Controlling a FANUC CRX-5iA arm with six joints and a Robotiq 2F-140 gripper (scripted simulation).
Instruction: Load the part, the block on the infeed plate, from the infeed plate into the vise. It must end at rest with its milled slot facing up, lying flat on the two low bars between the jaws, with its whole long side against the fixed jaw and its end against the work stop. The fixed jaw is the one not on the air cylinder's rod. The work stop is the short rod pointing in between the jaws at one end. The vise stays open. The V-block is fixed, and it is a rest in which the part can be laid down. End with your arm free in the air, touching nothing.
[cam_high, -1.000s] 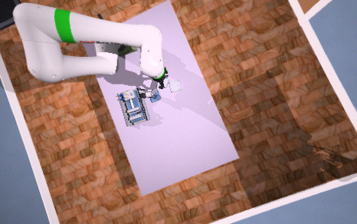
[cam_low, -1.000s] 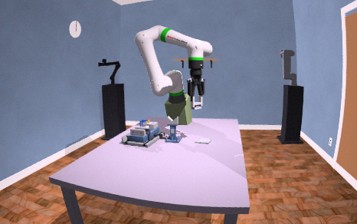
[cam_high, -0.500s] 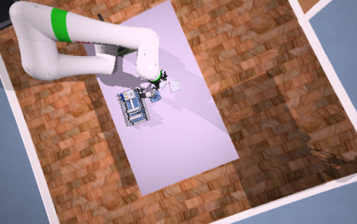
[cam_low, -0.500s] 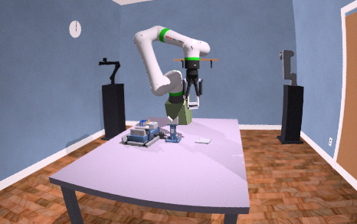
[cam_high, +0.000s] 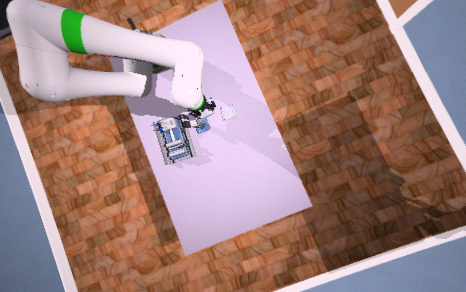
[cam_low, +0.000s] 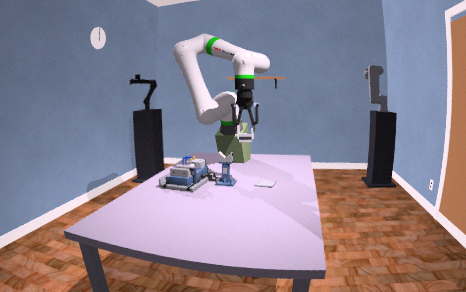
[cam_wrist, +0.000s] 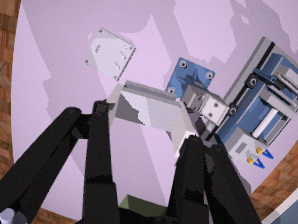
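My gripper (cam_wrist: 147, 103) is shut on the part (cam_wrist: 149, 108), a pale grey block, and holds it high above the table; the gripper also shows in the side view (cam_low: 245, 134) and the overhead view (cam_high: 197, 119). The empty infeed plate (cam_wrist: 109, 54) lies flat on the table, also seen in the side view (cam_low: 265, 183) and overhead (cam_high: 229, 112). The blue V-block (cam_low: 226, 175) stands below and a little left of the gripper. The vise (cam_low: 184, 176) with blue body sits left of the V-block, also in the wrist view (cam_wrist: 266, 106). I cannot tell which way the part's slot faces.
The arm's green base (cam_low: 232, 145) stands at the table's back. Two black pedestals with small robot arms stand on the floor beside the table.
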